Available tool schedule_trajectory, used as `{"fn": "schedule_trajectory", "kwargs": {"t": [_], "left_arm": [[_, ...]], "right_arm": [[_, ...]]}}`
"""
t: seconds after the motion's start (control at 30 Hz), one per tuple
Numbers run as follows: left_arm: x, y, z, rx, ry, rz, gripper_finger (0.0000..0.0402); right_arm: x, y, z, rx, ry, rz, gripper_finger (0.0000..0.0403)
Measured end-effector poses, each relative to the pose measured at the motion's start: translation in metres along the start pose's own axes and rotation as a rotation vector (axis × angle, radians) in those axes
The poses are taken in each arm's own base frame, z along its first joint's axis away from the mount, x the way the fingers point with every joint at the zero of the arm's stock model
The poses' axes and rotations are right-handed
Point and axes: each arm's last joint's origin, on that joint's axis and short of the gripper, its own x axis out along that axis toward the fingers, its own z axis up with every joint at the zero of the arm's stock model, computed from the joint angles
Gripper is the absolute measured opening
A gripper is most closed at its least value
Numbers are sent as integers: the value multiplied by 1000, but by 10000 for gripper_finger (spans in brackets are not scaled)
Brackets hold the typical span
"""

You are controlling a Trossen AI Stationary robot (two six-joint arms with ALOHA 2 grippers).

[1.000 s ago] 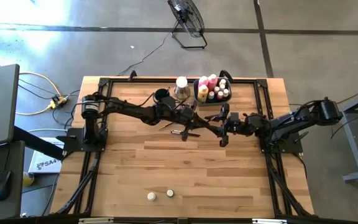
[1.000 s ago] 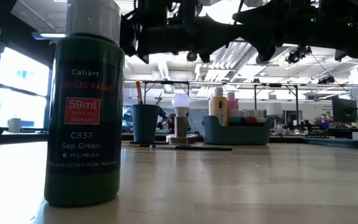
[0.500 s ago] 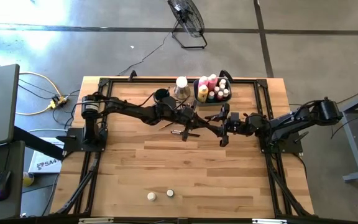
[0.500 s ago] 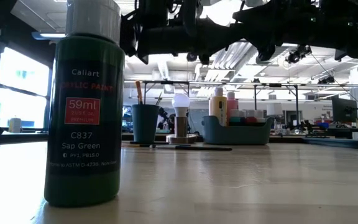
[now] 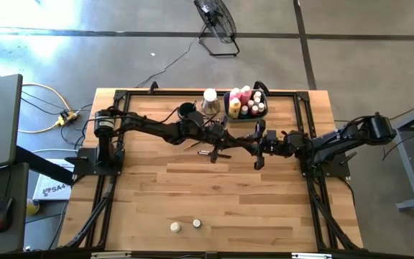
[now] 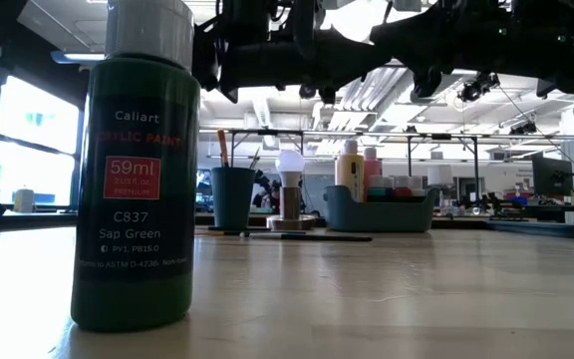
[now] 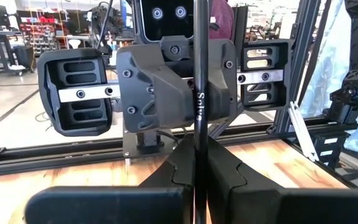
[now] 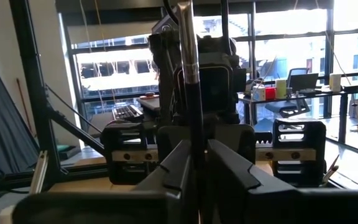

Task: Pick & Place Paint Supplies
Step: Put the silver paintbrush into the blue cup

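Note:
A thin dark-handled brush [image 7: 199, 74] stands upright in the air over the table's middle, its metal ferrule [image 8: 188, 43] up. My left gripper [image 7: 197, 163] and my right gripper [image 8: 197, 158] face each other, the left shut on it, the right still closing around it; in the high view they meet at the brush [image 5: 258, 147]. Another brush [image 6: 307, 236] lies flat on the table under my left arm. Pink and yellow bottles stand in the grey-blue bin [image 5: 262, 112]. Two small pale-capped pots [image 5: 175, 226] [image 5: 197, 224] stand near the front edge. My left gripper pinches the brush's black handle [image 7: 199, 140] between its two fingers, just below the white lettering. The fingers come level from the table's left and lie across the upright brush, which is clear of the table. My right gripper is closing on the same handle [image 8: 196, 134] below the ferrule, between its two fingers. The fingers come from the table's right, nearly level, and lie across the brush. The brush stands upright in the hold.
A dark green paint bottle [image 6: 138, 170] stands close before the low camera. A dark round cup [image 5: 186, 110] with brushes and a white-topped object [image 5: 209, 99] stand at the back beside the bin. Black frame rails [image 5: 106, 180] run along the table's sides.

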Motion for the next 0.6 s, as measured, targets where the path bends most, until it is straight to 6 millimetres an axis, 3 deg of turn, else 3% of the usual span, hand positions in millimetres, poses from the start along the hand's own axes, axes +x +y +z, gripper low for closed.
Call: {"fn": "schedule_trajectory", "kwargs": {"t": [0.6], "left_arm": [[0, 0, 0, -4, 1, 1, 10]], "right_arm": [[0, 0, 0, -20, 0, 0, 24]]}}
